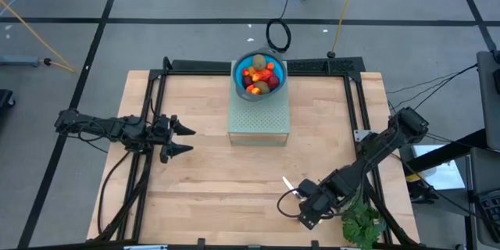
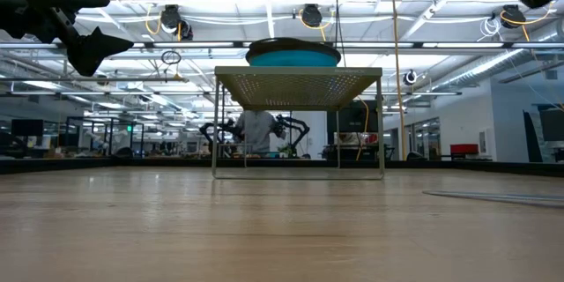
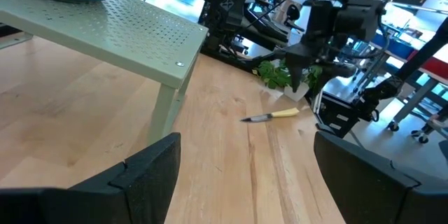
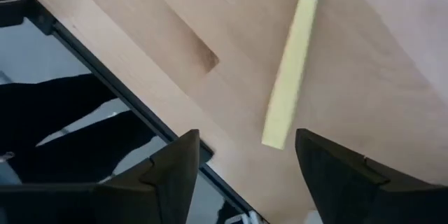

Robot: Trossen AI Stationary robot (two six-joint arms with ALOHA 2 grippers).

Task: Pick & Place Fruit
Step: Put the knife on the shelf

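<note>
Nearest us, right gripper (image 4: pixel 241 168) hovers open and empty over the knife (image 4: pixel 288 87), left gripper (image 1: pixel 181 138) open and empty too, fruit (image 1: pixel 260 76) in the bowl (image 1: pixel 237 69) on the rack (image 1: pixel 258 125); we fear grabbing cutlery instead.

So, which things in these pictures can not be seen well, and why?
- Fruit: high view shows it small in the bowl; single pieces are hard to count. Low view hides it behind the bowl's wall.
- Knife: right wrist view cuts off its blade at the edge.
- Leafy bunch: high view, partly cut off.
- Right gripper: low view does not show it.
</note>
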